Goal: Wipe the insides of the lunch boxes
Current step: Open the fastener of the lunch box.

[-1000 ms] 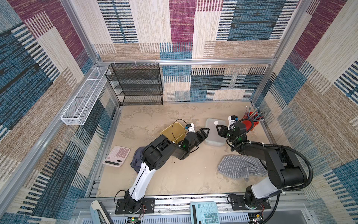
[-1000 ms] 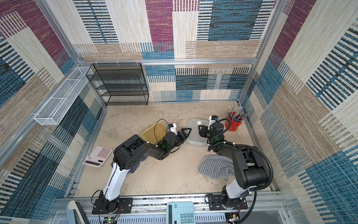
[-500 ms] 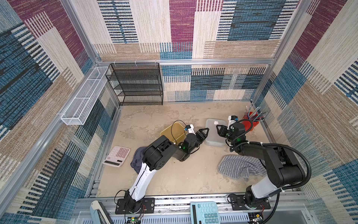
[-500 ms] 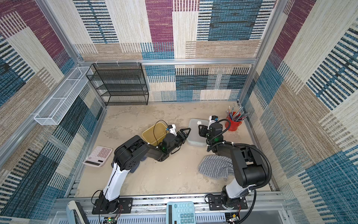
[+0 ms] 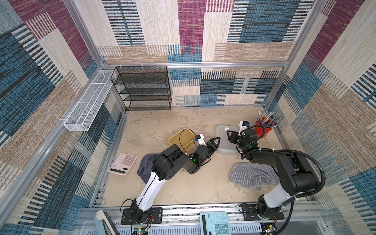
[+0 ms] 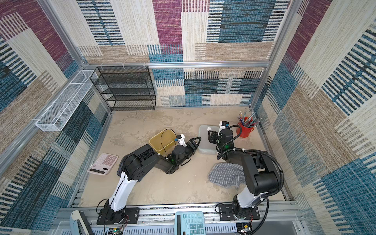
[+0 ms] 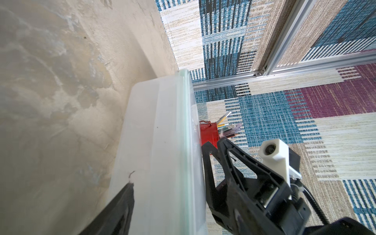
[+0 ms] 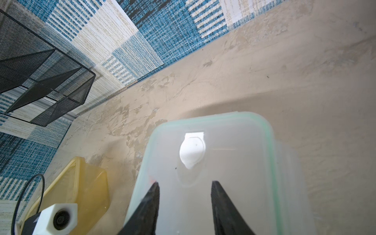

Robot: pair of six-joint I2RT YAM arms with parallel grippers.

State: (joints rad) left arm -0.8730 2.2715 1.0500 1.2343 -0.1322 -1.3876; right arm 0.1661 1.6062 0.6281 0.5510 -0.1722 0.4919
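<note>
The clear lunch box (image 5: 223, 142) sits lid-on at mid-right of the floor, and the amber lunch box (image 5: 179, 139) lies just to its left. My left gripper (image 5: 217, 140) is open and turned sideways at the clear box's left end. Its jaws straddle the box wall (image 7: 158, 142), one finger (image 7: 124, 203) low by the floor and one above the lid rim. My right gripper (image 8: 184, 182) hovers open over the lid (image 8: 234, 162), with nothing between its fingers. A white lid tab (image 8: 192, 150) lies just beyond them. The amber box (image 8: 85, 183) shows beside it.
A grey striped towel (image 5: 252, 177) lies under the right arm and a dark blue cloth (image 5: 145, 166) by the left arm. A red pen cup (image 5: 263, 128) stands behind the right gripper. A pink calculator (image 5: 123, 163) lies at the left and a black mesh rack (image 5: 145, 89) at the back.
The left gripper has edged slightly toward the clear box's end. The right gripper has stayed over the lid, its jaws a touch narrower.
</note>
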